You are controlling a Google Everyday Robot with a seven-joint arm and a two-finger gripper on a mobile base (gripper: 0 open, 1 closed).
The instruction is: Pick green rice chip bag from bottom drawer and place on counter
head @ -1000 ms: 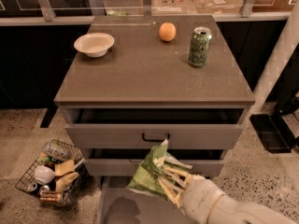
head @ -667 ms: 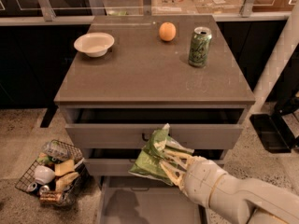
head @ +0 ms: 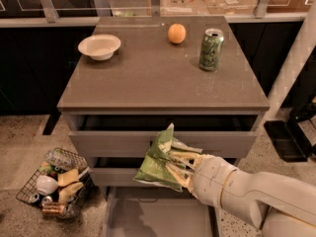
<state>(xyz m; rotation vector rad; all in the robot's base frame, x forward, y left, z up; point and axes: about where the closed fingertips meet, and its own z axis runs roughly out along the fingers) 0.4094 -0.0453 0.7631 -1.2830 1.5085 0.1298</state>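
Note:
My gripper (head: 174,163) is shut on the green rice chip bag (head: 157,157), a crinkly light-green bag with white lettering. It holds the bag in the air in front of the upper drawer's face, above the open bottom drawer (head: 158,214), whose grey tray interior shows at the lower edge. The counter (head: 148,75) is the grey-brown top of the cabinet, higher than the bag. My white arm reaches in from the lower right.
On the counter stand a white bowl (head: 99,46) at the back left, an orange (head: 176,33) at the back middle and a green drink can (head: 211,49) at the back right. A wire basket (head: 53,182) of odds and ends sits on the floor at the left.
My gripper has lifted the green rice chip bag up and slightly away from the bottom drawer, from in front of the middle drawer to the level of the upper drawer front.

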